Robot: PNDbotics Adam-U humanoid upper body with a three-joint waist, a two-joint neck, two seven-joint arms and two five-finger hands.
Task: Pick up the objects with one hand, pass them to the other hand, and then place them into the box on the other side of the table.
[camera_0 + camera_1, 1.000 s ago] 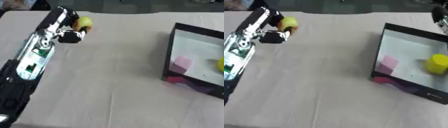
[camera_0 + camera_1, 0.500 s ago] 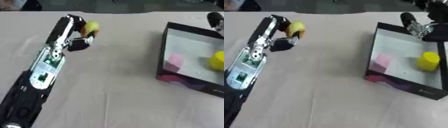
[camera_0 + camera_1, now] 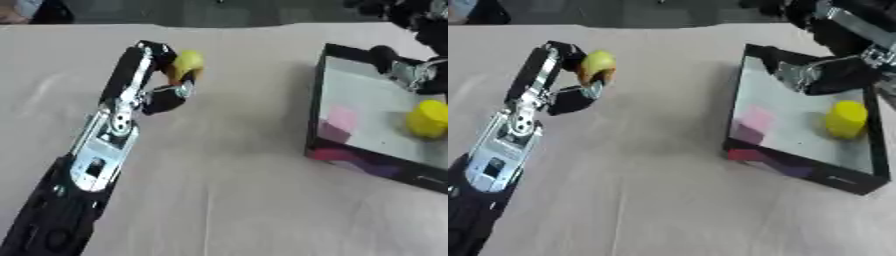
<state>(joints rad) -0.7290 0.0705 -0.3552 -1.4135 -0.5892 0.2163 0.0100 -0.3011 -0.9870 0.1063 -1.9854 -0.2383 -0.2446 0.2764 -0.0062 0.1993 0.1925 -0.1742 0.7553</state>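
In the left eye view we stretch our left robot hand [image 3: 166,82] out over the worktop [image 3: 227,190], fingers curled round a small yellow fruit [image 3: 186,62]. In the right eye view our right robot hand [image 3: 820,75] hangs over the box [image 3: 750,150], its fingers bent and holding nothing, above a yellow block [image 3: 846,119].

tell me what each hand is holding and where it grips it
The left hand has its fingers curled round a small yellow object, gripping its sides. The right hand, above the box, holds nothing.

box [image 3: 798,172] right, left hand [image 3: 162,82] opposite
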